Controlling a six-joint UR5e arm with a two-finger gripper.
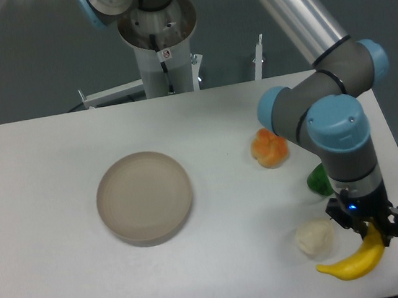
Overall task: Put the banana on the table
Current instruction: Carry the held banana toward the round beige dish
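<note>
Banana (pixel 350 264), bright yellow, smooth and curved, is held above the near right corner of the white surface (pixel 68 267), just beside a pale round fruit (pixel 315 238). The gripper (pixel 373 233) has its jaws pinching the banana's upper end.

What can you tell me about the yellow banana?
The banana is small, curved and bright yellow, with a smooth, plastic-looking skin. It hangs above the front right edge of the white table, its curve sagging downward and its pointed tip aimed left. The gripper is closed on its raised right end. Whether its underside touches the tabletop cannot be told. A pale round fruit sits just beside it, to its upper left, seemingly not touching.
</note>
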